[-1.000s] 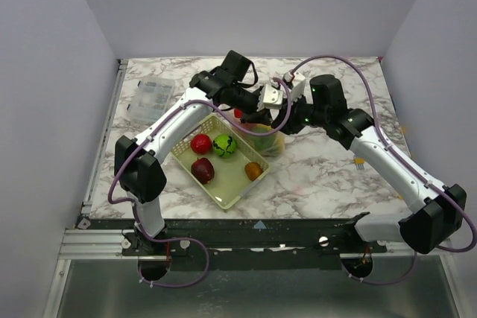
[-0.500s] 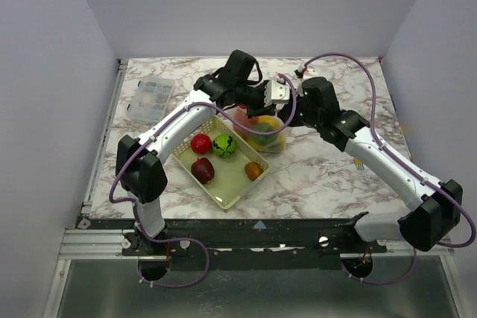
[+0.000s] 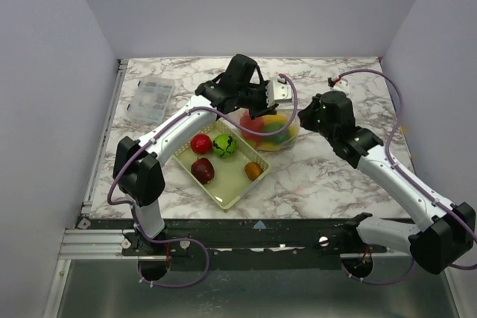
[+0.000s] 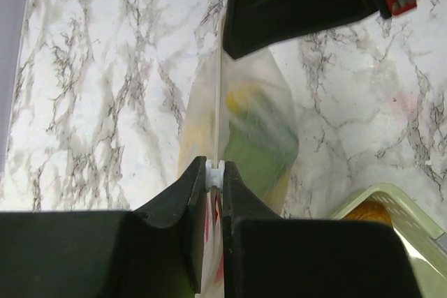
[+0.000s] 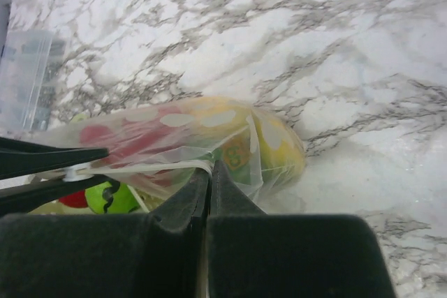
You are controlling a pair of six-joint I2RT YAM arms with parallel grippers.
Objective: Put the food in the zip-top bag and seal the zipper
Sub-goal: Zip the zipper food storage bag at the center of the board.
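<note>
1. On the marble table (image 3: 317,178), near its middle, the zip-top bag (image 3: 270,130) lies just beyond the far corner of the mesh basket (image 3: 231,200). It is stretched between the left gripper (image 4: 216,172) and the right gripper (image 5: 209,171).
2. From above, the wrist of the left arm (image 3: 179,121) hides the bag's far-left end, and the mouth edge cannot be made out there.
3. The food (image 5: 140,141) in the bag shows only as blurred red, yellow and green shapes through the crinkled film; single pieces are hard to tell apart.
4. The zipper (image 4: 220,113) is clear only in the wrist views, as a thin pale strip running straight from one gripper to the other.
5. Both wrist views cut the basket off. Overhead, a red ball (image 3: 200,144), a green ball (image 3: 225,145), a dark red fruit (image 3: 203,170) and an orange fruit (image 3: 254,171) lie in it.
6. The left arm reaches from the near-left base over the basket's far-left side, with its wrist turned right. Its fingers are pressed onto the zipper's end, pinching it.
7. The right arm (image 3: 395,176) slants from the near-right base toward the table's middle, with its wrist pointing left. Its fingers are squeezed together on the zipper at the bag's other end.
8. A clear compartment box (image 3: 151,100) sits at the far left, well apart.
</note>
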